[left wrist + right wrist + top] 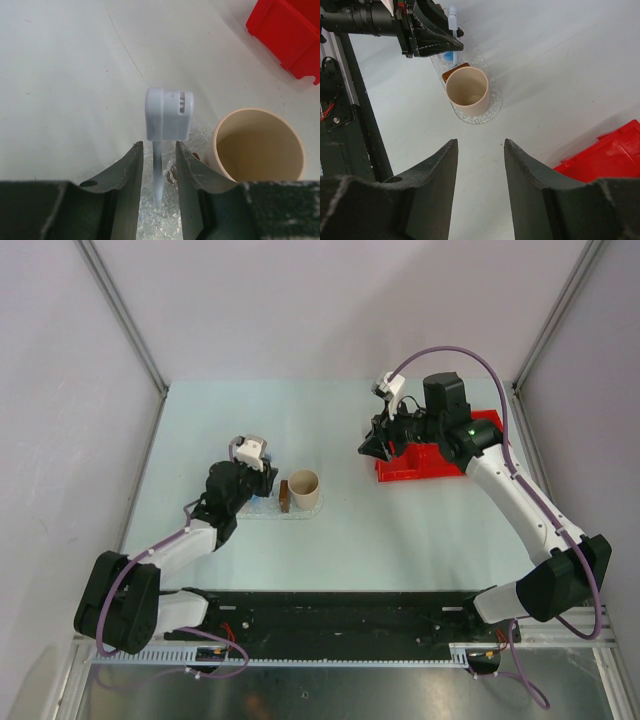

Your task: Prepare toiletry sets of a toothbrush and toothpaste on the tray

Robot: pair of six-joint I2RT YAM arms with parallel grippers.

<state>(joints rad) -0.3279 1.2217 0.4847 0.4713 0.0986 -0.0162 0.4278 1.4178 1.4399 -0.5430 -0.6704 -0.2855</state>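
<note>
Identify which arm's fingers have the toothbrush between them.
The left arm's fingers: the toothbrush stands between them; the right arm's fingers hold nothing.

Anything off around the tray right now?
Nothing spilled or broken. One oddity: the toothbrush sits between the left gripper's jaws with a gap on each side, its handle end over the tray, so it looks loose rather than gripped. The beige cup crowds the tray's other end.

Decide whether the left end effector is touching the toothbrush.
Apart. Left wrist view: the toothbrush handle stands between the left end effector's fingers with gaps both sides.
</note>
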